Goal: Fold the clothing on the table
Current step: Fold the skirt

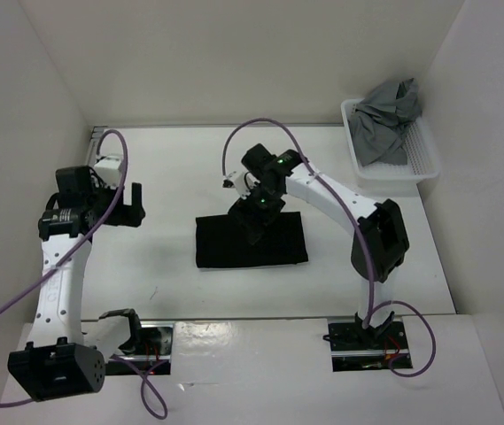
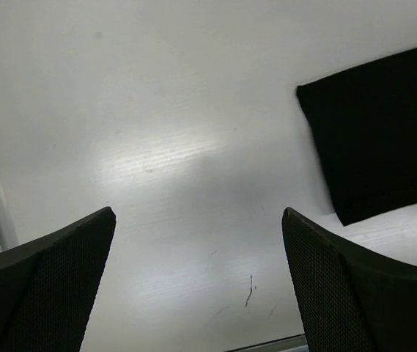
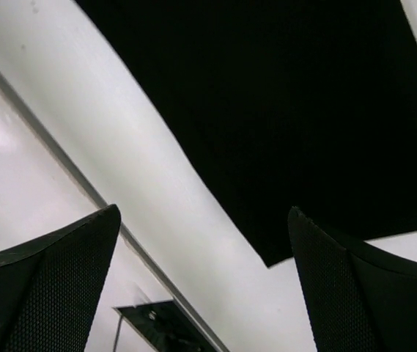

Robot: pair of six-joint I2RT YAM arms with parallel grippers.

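White table (image 1: 322, 283) is carrying the clothing (image 1: 252, 243) at its middle, lying flat as a neat rectangle, so I'm judging the folding done or nearly so. I'm seeing the right gripper (image 1: 250, 221) hanging spread and empty over its far edge, and the left gripper (image 2: 197, 213) spread and empty, well to the left.

A robotics lab cell is indicated: the tabletop (image 1: 181, 168) is enclosed by plain white panels (image 1: 234, 53), and a left arm (image 1: 59, 283) and right arm (image 1: 327, 197) are bolted at its near edge.

White table (image 1: 181, 168), black clothing (image 1: 260, 252) flat mid-table, basket (image 1: 424, 158) far-right corner
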